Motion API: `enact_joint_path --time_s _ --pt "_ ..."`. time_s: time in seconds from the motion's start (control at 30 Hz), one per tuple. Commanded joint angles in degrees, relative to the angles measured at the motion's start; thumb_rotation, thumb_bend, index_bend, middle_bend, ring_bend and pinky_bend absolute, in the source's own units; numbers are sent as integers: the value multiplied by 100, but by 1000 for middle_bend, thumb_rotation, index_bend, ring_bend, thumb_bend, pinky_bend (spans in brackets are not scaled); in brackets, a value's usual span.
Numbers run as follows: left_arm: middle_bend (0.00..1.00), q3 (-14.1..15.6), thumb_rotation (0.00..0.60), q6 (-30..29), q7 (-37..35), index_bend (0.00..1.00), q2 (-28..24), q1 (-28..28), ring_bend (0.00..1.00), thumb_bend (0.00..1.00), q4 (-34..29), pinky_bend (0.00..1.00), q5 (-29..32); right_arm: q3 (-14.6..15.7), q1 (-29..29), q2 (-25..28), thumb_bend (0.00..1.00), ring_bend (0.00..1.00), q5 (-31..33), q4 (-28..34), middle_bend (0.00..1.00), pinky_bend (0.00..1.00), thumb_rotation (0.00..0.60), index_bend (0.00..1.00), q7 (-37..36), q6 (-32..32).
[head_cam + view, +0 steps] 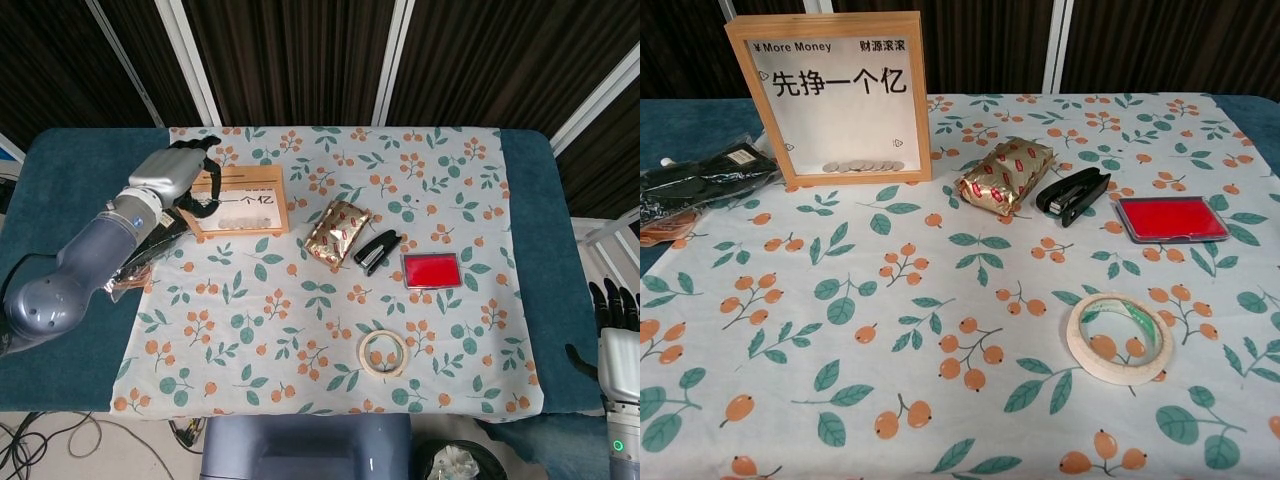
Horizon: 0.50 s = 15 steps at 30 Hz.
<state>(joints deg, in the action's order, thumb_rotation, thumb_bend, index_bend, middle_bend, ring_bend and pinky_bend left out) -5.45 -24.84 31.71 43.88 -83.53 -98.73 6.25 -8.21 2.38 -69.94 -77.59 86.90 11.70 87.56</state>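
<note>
— Hovering over the top left corner of the wooden frame [237, 203], the left robot hand [178, 170], fingers curled downward over the frame's upper edge; gripping or only hanging above, not clear from the head view. Not showing in the chest view at all.

— Standing upright near the far left of the floral cloth [440, 330], that frame, printed characters facing the chest camera and a row of coins lying along the bottom inside.

— Lying just left of the frame, partly off the cloth on the blue tabletop [70, 180], a black plastic-wrapped packet [702, 172], largely hidden beneath the left forearm in the head view.

— Peeking in at the lower right corner of the head view, well apart from everything, the right robot hand [618, 340], fingers pointing up and slightly apart, holding nothing.

— Sitting right of the frame in a loose row: a gold foil packet [1005, 175], a black stapler [1073, 194] just beside it, then a red ink pad [1171, 219].

— Lying flat nearer the front edge, apart from the row, a roll of tape [1119, 337].
</note>
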Motion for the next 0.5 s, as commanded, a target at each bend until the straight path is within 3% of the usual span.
enact_joint_path --time_s 0.03,0.27,0.5 --pt "5 597 600 552 28 669 191 -552 0 616 604 0 614 -8 27 -59 299 0 68 -89 0 0 600 0 61 -67" --pt "5 1516 600 1292 -290 671 686 -1093 0 619 1593 0 1012 -60 60 -186 299 0 210 -310 0 0 600 0 247 -99" --pt "5 2145 600 2223 -969 676 1205 -1404 0 625 2576 0 765 -162 62 -260 300 0 321 -491 0 0 600 0 397 2"
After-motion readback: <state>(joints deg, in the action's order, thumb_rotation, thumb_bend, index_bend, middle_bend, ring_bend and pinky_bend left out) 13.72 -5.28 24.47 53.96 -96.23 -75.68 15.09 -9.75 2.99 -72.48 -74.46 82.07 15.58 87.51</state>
